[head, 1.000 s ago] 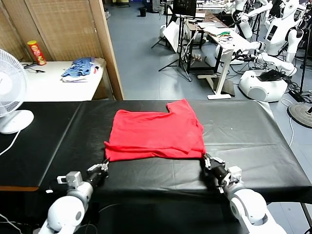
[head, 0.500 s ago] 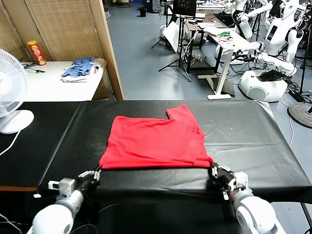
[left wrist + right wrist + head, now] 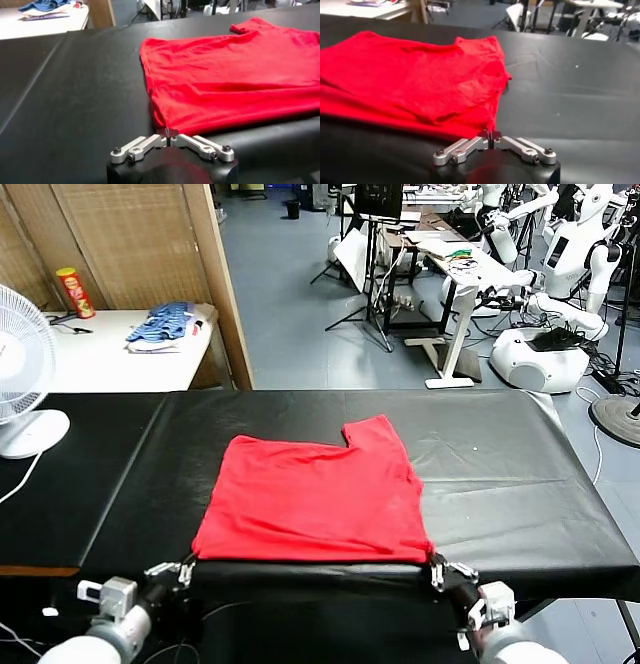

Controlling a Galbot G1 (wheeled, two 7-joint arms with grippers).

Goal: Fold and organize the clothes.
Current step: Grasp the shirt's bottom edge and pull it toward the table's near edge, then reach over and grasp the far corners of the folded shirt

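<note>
- The left end effector [image 3: 183, 569] sits at the near edge of the tabletop [image 3: 500, 464]. In its wrist view its fingertips [image 3: 167, 133] meet pinched together on the near left corner of the red T-shirt [image 3: 315, 499].
- The right end effector [image 3: 437, 569] sits at the near right corner of the shirt; its wrist view shows its fingertips [image 3: 490, 135] drawn together on the hem there.
- Both arms reach in from below the near edge, well apart, one at each front corner.
- The red T-shirt lies flat and folded on the black tabletop, roughly in the middle. Its near hem lies close to the front edge, and one sleeve juts out at the far right.
- A white fan [image 3: 22, 374] stands on the tabletop's far left.
- Behind it, a white side table [image 3: 110, 364] carries a blue striped pile of clothes [image 3: 162, 324] and a red can [image 3: 75, 292].
</note>
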